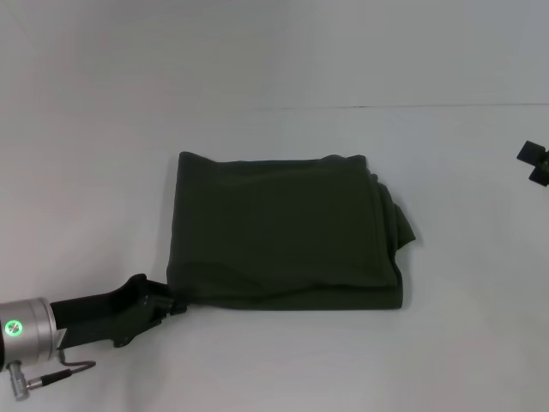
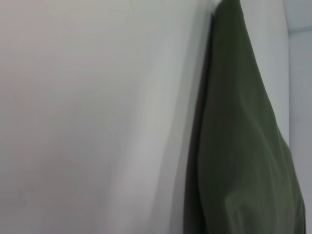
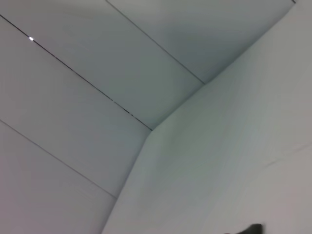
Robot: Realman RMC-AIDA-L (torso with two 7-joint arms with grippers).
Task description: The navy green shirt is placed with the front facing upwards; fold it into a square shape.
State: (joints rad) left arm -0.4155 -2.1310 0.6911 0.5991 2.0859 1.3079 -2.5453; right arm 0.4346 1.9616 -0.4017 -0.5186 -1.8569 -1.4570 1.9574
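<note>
Jaws on the left gripper [image 1: 176, 302]: I cannot tell whether they are clamped or parted; the tips sit right at the near left corner of the shirt [image 1: 287, 232], touching or just under its edge. Right gripper [image 1: 533, 161] shows only as a dark piece at the far right edge of the head view, well apart from the cloth; its jaws cannot be judged either.

Shirt lies mid-counter [image 1: 103, 172], already folded into a roughly square stack, plain side up, no lettering visible. Left and far edges look straight. Right side is untidy: a bunched lobe of cloth sticks out past the stack's right edge. Left wrist view shows only a slanting fold of green cloth [image 2: 239, 146] against the white surface, no fingers.

Judgement: folding is nearly complete; the step in hand is finishing at this corner and tidying up.

Notes for doing it well:
- If the corner is held, lower it flat before letting go, so the top layer does not spring up.
- Draw the arm back low and away from the stack, not across it.
- The right-side lobe wants tucking to square the outline.
</note>
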